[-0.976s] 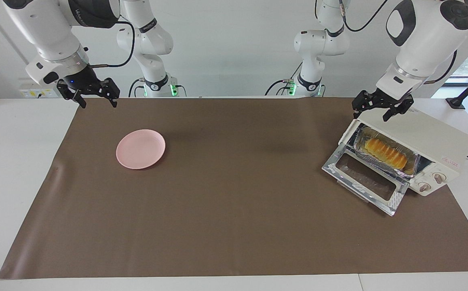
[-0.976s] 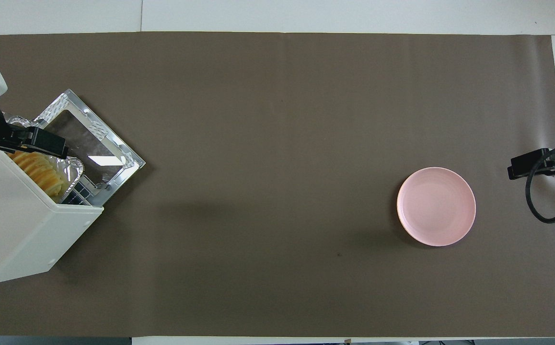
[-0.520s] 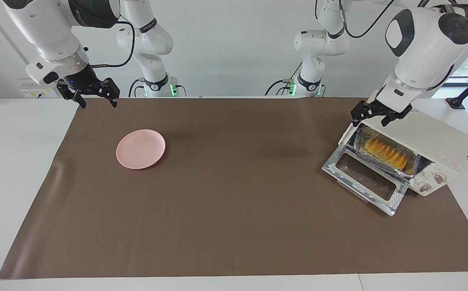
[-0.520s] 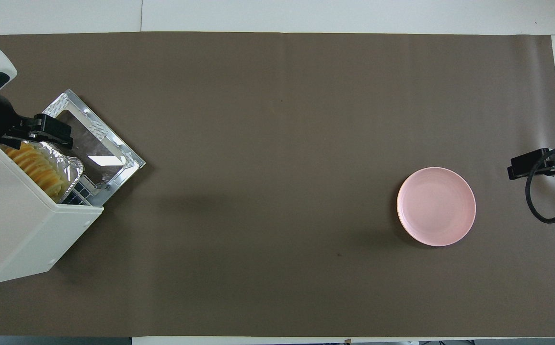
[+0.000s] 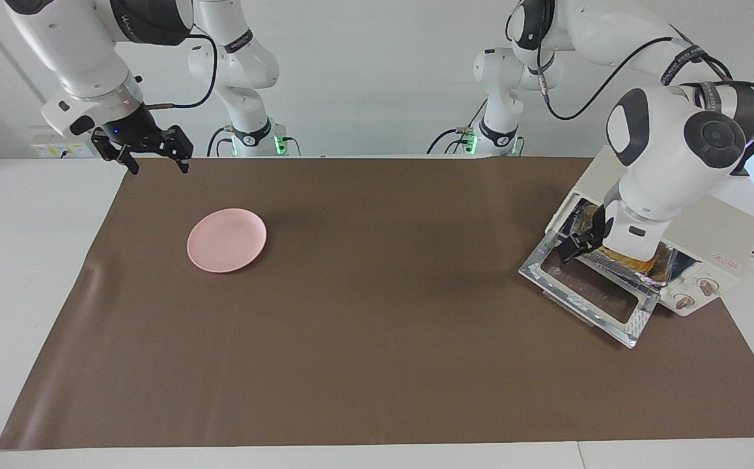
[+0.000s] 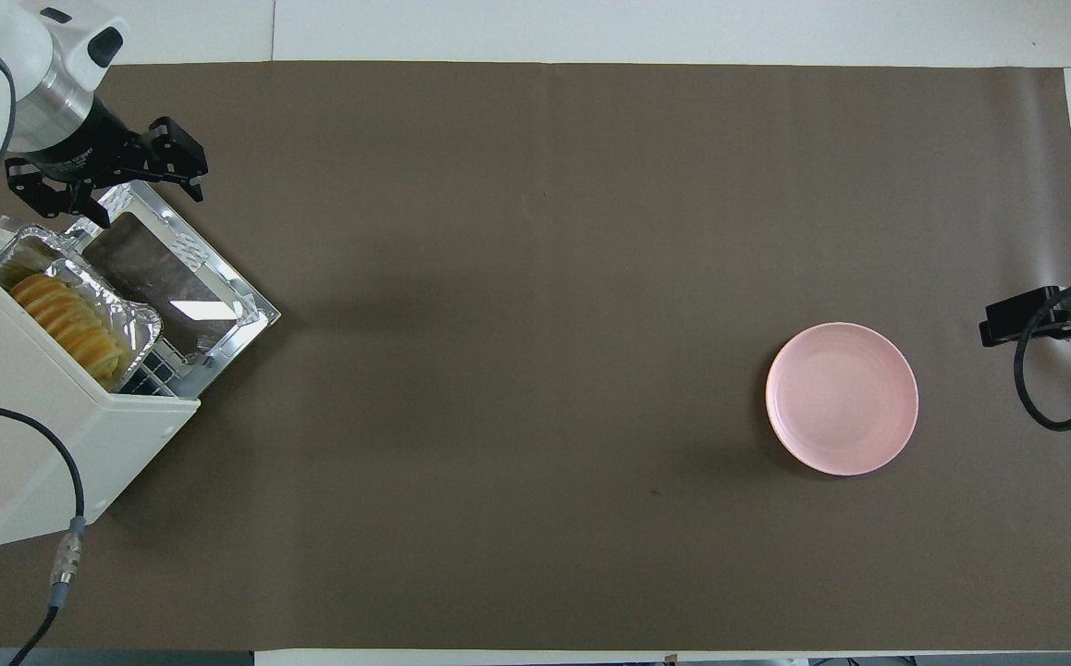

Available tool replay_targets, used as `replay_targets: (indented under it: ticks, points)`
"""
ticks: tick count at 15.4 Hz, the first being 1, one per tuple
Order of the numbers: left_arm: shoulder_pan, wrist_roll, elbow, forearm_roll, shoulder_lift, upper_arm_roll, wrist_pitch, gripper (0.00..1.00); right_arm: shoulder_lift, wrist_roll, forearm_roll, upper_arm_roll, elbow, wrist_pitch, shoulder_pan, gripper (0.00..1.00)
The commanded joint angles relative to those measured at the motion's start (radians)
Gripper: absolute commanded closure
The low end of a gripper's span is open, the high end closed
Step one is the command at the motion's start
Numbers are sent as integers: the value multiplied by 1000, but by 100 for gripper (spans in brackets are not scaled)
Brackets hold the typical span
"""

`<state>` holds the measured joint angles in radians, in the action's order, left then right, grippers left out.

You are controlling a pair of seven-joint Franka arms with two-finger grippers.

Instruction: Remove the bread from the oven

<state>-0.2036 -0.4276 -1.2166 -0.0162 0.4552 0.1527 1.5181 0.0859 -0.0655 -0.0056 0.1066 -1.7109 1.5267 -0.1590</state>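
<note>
The cream-white oven (image 5: 722, 225) stands at the left arm's end of the table, also in the overhead view (image 6: 27, 435). Its shiny glass door (image 6: 175, 277) lies open flat. The golden ridged bread (image 6: 64, 319) lies in a crinkled foil tray (image 6: 124, 310) just inside the opening. My left gripper (image 6: 105, 190) is open and hangs low over the open door's edge, beside the tray's end. In the facing view its wrist hides most of the bread and the gripper (image 5: 577, 246) shows just above the door (image 5: 637, 319). My right gripper (image 5: 149, 156) is open and waits over the mat's end edge.
A round pink plate (image 5: 226, 240) lies on the brown mat toward the right arm's end, also in the overhead view (image 6: 842, 399). The oven's two knobs (image 5: 696, 293) face away from the robots. A black cable (image 6: 68, 499) hangs over the oven's top.
My left gripper has swung from above the oven's top corner out and down in front of the opening, over the open door. The right arm, bread and plate have not moved.
</note>
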Motion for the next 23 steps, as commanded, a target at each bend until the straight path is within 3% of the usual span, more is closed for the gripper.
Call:
replay_targets:
  ticks: [1, 8, 15, 23]
  points:
    - [-14, -91, -144, -63, -64, 22, 73, 0, 23, -27, -10, 8, -19, -11, -13, 0]
    - [-34, -293, -371, -157, -116, 24, 227, 0, 23, -27, -10, 8, -19, -11, -13, 0]
    - [-34, -416, -405, -211, -96, 22, 244, 0, 23, -28, -10, 8, -19, -11, -14, 0]
    - [-23, -421, -455, -223, -92, 22, 303, 0, 23, -28, -10, 8, -19, -14, -14, 0]
